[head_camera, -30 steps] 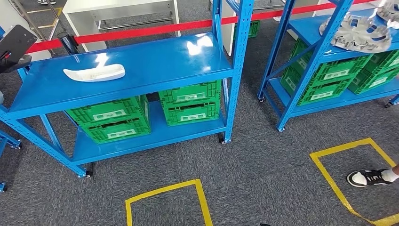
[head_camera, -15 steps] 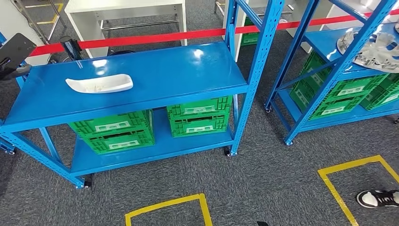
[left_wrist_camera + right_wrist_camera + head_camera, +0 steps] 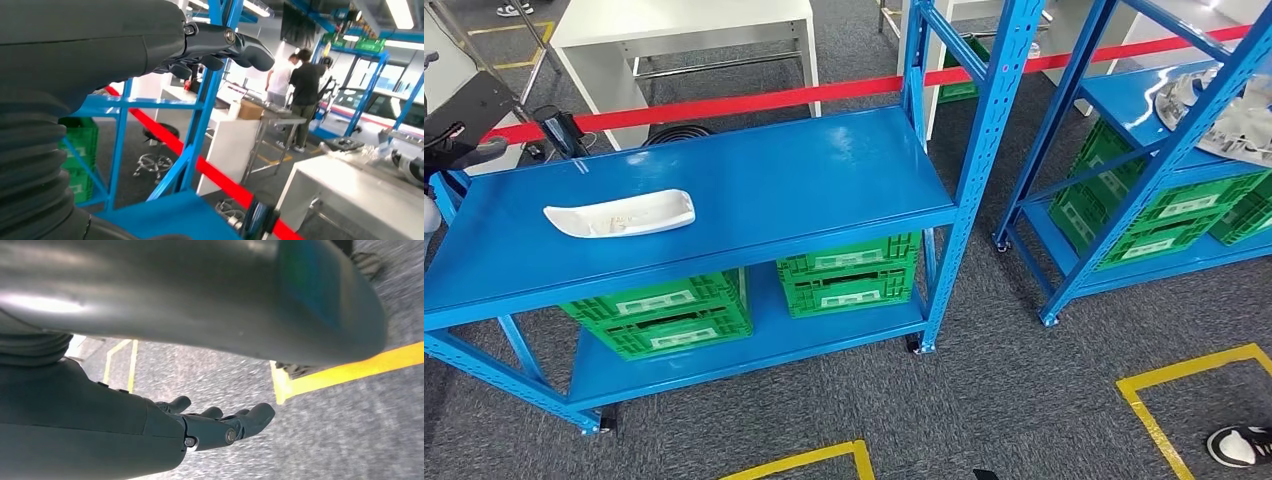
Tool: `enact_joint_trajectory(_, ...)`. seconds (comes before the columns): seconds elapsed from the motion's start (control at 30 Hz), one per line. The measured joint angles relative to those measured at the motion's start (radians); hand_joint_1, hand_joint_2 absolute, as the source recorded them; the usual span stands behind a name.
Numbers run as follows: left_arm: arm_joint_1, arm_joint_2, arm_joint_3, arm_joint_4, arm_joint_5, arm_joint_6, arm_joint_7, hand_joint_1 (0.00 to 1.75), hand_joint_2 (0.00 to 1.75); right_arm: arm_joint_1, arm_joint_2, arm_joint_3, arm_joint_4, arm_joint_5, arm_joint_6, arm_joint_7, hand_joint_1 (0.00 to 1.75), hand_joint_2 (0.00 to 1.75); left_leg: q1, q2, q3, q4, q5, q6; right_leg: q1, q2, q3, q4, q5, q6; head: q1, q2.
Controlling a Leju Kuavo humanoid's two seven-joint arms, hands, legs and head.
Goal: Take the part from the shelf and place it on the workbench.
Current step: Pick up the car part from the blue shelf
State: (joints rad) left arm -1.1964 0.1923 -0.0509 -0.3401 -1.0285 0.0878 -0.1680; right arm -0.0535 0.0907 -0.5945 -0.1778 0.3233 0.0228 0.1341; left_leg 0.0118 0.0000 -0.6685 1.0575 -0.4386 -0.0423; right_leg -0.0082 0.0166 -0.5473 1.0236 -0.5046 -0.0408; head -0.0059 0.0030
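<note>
Plainly the part [image 3: 620, 214], a long white moulding, lies untouched on the upper deck of the blue shelf [image 3: 824, 190], toward its left end. By my reading the step in hand is the approach, so the next move calls for a reach down onto the part. Left hand [image 3: 220, 47] is raised, fingers loosely extended, holding nothing; right hand [image 3: 220, 425] hangs open over carpet. White labels on the green crates [image 3: 844, 275] are too small to read.

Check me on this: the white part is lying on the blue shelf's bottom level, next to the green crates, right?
Not quite. The white part lies on the blue shelf's top level, as the head view shows; the green crates sit on the level below it.
</note>
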Motion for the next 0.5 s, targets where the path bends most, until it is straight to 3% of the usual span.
enact_joint_trajectory(0.03, 0.000, 0.003, 0.000, 0.002, 0.001, 0.000, 0.001, 0.00, 1.75, -0.001, 0.000, 0.000, 0.000, 0.002, 0.000, 0.000, 0.00, 0.00, -0.002, 0.002, 0.007, -0.031, 0.029, 0.005, 0.001, 0.001, 0.005, -0.001, -0.010, 0.007, -0.001, 0.000)
enact_joint_trajectory(0.07, 0.001, 0.008, 0.000, 0.003, 0.002, 0.002, 0.000, 0.00, 1.75, -0.002, -0.001, 0.000, 0.000, 0.004, 0.000, -0.001, 0.00, 0.00, -0.003, 0.002, 0.010, -0.043, 0.038, 0.011, 0.001, 0.002, 0.011, 0.002, -0.014, 0.013, -0.002, 0.000)
enact_joint_trajectory(0.17, 0.006, 0.027, -0.001, -0.001, 0.014, 0.013, -0.008, 0.00, 1.75, -0.002, -0.003, 0.001, 0.000, 0.019, 0.002, -0.005, 0.00, 0.00, -0.001, -0.001, 0.031, -0.044, 0.030, 0.033, 0.001, -0.002, 0.007, 0.030, -0.018, 0.027, 0.000, 0.000)
enact_joint_trajectory(0.23, 0.012, 0.042, -0.001, -0.003, 0.021, 0.018, -0.017, 0.00, 1.75, -0.004, -0.004, 0.002, 0.000, 0.027, 0.003, -0.005, 0.00, 0.00, 0.000, -0.002, 0.045, -0.045, 0.019, 0.043, 0.000, -0.008, -0.048, 0.121, -0.033, 0.034, 0.002, 0.000)
enact_joint_trajectory(0.3, 0.024, 0.055, -0.001, -0.003, 0.026, 0.019, -0.024, 0.00, 1.75, -0.003, -0.004, 0.003, 0.000, 0.032, 0.004, -0.005, 0.00, 0.00, -0.003, -0.003, 0.056, -0.045, 0.005, 0.050, 0.000, -0.011, -0.135, 0.242, -0.076, 0.039, 0.003, 0.000)
enact_joint_trajectory(0.37, 0.043, 0.063, -0.001, -0.003, 0.034, 0.016, -0.031, 0.00, 1.75, -0.001, -0.004, 0.003, 0.000, 0.037, 0.004, -0.005, 0.00, 0.00, -0.005, -0.007, 0.074, -0.044, -0.012, 0.051, 0.001, -0.011, -0.188, 0.281, -0.094, 0.037, 0.003, 0.000)
enact_joint_trajectory(0.4, 0.051, 0.065, -0.001, -0.004, 0.044, 0.009, -0.038, 0.00, 1.75, -0.001, -0.004, 0.003, 0.000, 0.039, 0.004, -0.005, 0.00, 0.00, -0.007, -0.009, 0.085, -0.044, -0.020, 0.051, 0.003, -0.011, -0.190, 0.252, -0.072, 0.032, 0.003, 0.000)
enact_joint_trajectory(0.47, 0.062, 0.069, 0.000, -0.006, 0.081, -0.024, -0.061, 0.00, 1.75, -0.002, -0.005, 0.004, 0.000, 0.042, 0.004, -0.004, 0.00, 0.00, -0.009, -0.011, 0.109, -0.042, -0.037, 0.047, 0.011, -0.011, -0.156, 0.121, 0.023, 0.015, 0.003, 0.000)
enact_joint_trajectory(0.5, 0.067, 0.070, 0.001, -0.007, 0.109, -0.051, -0.078, 0.00, 1.75, -0.002, -0.006, 0.004, 0.000, 0.043, 0.004, -0.003, 0.00, 0.00, -0.011, -0.013, 0.119, -0.042, -0.045, 0.043, 0.015, -0.010, -0.139, 0.064, 0.054, 0.008, 0.003, 0.000)
